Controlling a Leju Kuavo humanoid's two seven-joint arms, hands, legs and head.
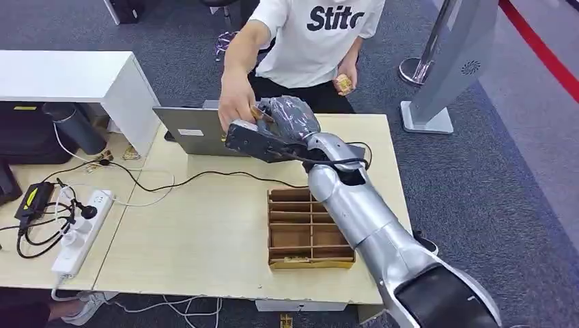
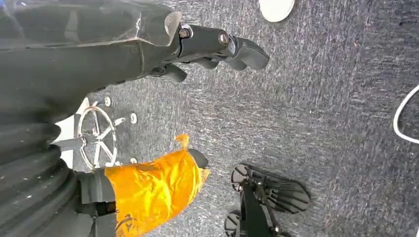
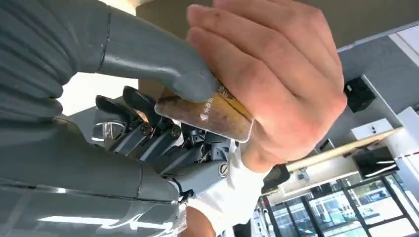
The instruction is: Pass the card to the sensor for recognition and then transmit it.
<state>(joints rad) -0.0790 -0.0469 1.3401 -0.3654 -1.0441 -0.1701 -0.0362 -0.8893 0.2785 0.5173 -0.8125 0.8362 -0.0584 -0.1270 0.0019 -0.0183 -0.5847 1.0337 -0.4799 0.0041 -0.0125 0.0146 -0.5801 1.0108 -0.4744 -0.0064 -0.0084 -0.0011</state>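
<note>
The thick grey thumb (image 3: 163, 69) of the right hand (image 3: 148, 123) is seen closest in the right wrist view, pressed onto one face of a gold card (image 3: 207, 114), while the darker fingers (image 3: 148, 131) are curled up against the card's other face. The card is thus pinched between thumb and fingers, and it is also gripped from the far side by a person's hand (image 3: 269, 84), so that it is held by both at once. In the head view the same meeting is found above the far edge of the wooden table (image 1: 205, 225), just in front of an open grey laptop (image 1: 191, 130), with the right hand (image 1: 263, 137) reaching out to the person's hand (image 1: 235, 106).

The left hand (image 2: 217, 47) is shown hanging over grey carpet, its dark fingers slightly curled and apart, with nothing in them.

The card is judged to be thin, stiff, light and smooth-faced, and therefore likely to slip if pinched weakly. It is best held flat across both faces near one short end, so that the opposite end is left free for the receiver. The handover is judged to be under way, not yet completed.

A divided cardboard tray (image 1: 307, 229) lies nearer on the table, and a white power strip (image 1: 82, 232) lies at the left.
</note>
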